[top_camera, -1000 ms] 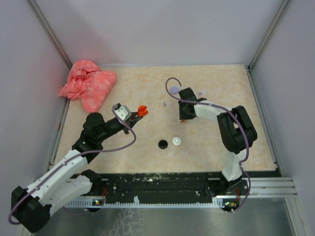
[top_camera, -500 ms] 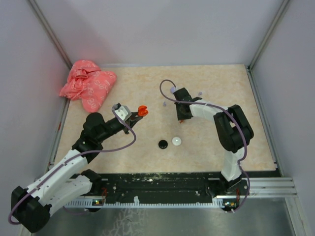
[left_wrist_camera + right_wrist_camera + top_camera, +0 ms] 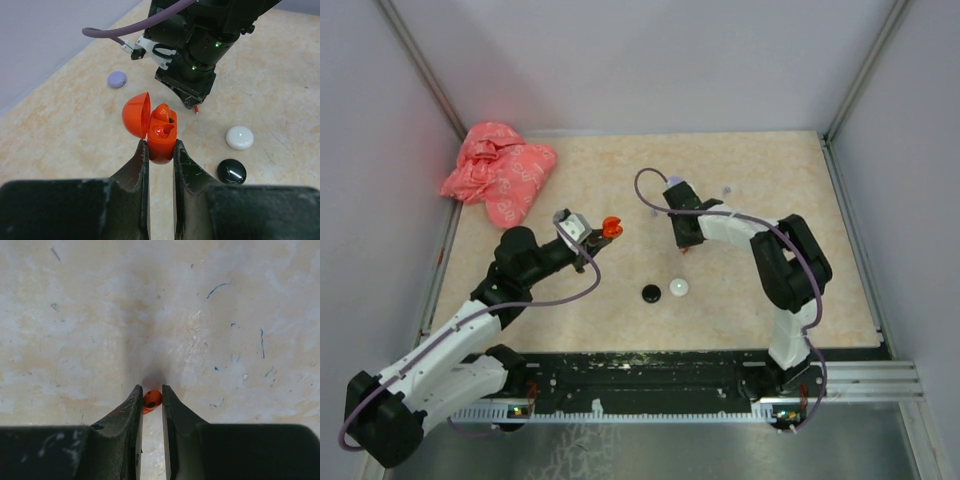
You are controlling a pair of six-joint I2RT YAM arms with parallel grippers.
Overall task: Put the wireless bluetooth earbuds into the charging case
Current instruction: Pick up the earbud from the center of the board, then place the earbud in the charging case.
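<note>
Orange-red earbud [image 3: 152, 399] pinched in right gripper [image 3: 151, 391], apparently on table [image 3: 210, 315]; barely visible overhead. Left: open charging case [image 3: 161, 134] clamped by left gripper [image 3: 161, 145].

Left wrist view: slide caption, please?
Left claw grips the open orange-red charging case; beyond it, the right claw pinches an orange-red earbud.

The charging case [image 3: 161, 131] between the fingers [image 3: 134, 172] of my left gripper [image 3: 160, 146] is glossy orange-red plastic; the fingers are matt black, scuffed pale. Between the right gripper [image 3: 151, 392] fingers, the earbud [image 3: 151, 401] shines too. Beyond them I see the tabletop [image 3: 225, 315]: smooth, matt, mottled beige, finely scratched.
</note>
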